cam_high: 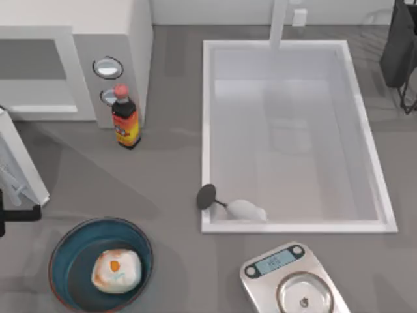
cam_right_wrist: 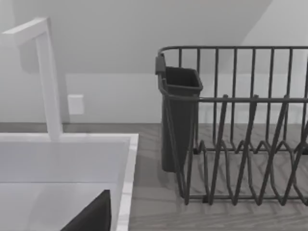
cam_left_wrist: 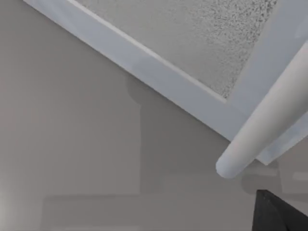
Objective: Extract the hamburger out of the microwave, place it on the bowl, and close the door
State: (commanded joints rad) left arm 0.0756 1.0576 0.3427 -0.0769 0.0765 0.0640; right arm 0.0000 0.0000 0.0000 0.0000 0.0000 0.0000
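Hamburger (cam_high: 116,271) in bowl (cam_high: 62,254), right of left gripper (cam_high: 6,212)

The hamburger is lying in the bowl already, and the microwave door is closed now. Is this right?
Not quite. The hamburger is in the bowl, but the top view shows the door still swung open, away from the microwave.

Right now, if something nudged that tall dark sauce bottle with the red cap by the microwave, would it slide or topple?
The dark sauce bottle with the red cap would probably topple rather than slide: it stands upright, tall and narrow on a small base. Its rounded body suggests it might then roll across the grey countertop. It looks rigid, so a push should not dent it.
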